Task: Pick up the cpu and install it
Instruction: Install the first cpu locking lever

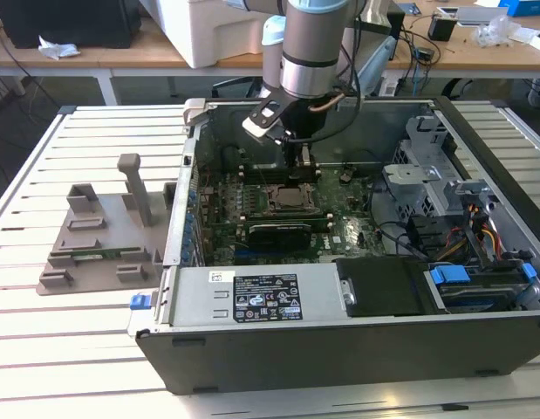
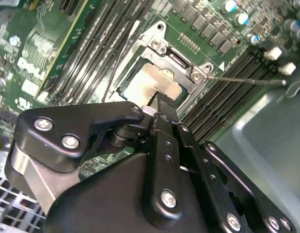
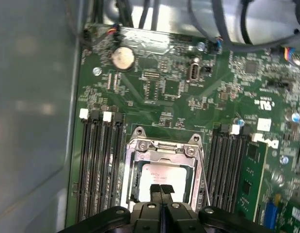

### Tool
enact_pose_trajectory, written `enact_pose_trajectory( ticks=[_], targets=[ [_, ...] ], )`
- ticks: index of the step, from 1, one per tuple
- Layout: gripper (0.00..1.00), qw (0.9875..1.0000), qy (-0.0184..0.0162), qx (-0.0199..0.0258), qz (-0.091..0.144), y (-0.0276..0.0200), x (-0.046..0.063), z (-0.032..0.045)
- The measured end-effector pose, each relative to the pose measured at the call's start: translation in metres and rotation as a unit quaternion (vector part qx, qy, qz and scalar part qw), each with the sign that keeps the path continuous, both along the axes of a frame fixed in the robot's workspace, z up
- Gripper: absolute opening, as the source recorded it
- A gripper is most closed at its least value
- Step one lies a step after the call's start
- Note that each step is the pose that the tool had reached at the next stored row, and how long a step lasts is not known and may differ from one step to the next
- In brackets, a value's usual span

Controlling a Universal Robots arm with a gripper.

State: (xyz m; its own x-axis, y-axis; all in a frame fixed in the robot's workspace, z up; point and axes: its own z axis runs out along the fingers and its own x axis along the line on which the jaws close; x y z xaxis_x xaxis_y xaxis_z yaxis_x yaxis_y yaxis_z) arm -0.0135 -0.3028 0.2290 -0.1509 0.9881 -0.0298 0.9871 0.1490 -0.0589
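The cpu [image 3: 163, 175], its silver top showing, lies flat in the motherboard socket, framed by the metal bracket [image 3: 162, 148]. In the second wrist view the cpu [image 2: 147, 80] sits just beyond the fingertips. My gripper [image 3: 161, 190] hangs directly above it with both black fingers pressed together and nothing between them. In the exterior view the gripper [image 1: 300, 160] points down into the open computer case, a short way above the socket [image 1: 291, 199].
Memory slots [image 3: 99, 165] flank the socket on both sides. A thin wire lever [image 2: 246, 80] juts out beside the bracket. A grey plastic holder block [image 1: 104, 236] stands outside the case on the slatted table at the exterior view's left. The drive cage and cables [image 1: 461, 218] fill the case's other end.
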Motion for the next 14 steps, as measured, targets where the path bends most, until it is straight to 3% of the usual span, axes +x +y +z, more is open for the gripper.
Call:
enact_pose_trajectory(
  ticks=[4, 5, 7, 10, 11, 13, 14],
  targets=[
    [0.11, 0.999, 0.0, 0.0, 0.044, 0.0, 0.0, 0.0],
    [0.11, 0.9978, 0.0, 0.0, 0.067, 0.0, 0.0, 0.0],
    [0.11, 0.9959, 0.0, 0.0, 0.09, 0.0, 0.0, 0.0],
    [0.11, 0.9919, 0.0, 0.0, 0.127, 0.0, 0.0, 0.0],
    [0.11, 0.9893, 0.0, -0.0001, 0.146, 0.0, 0.0, 0.0],
    [0.11, 0.9775, 0.0, -0.0001, 0.211, 0.0, 0.0, 0.0],
    [0.11, 0.9742, 0.0, -0.0001, 0.226, 0.0, 0.0, 0.0]
  ],
)
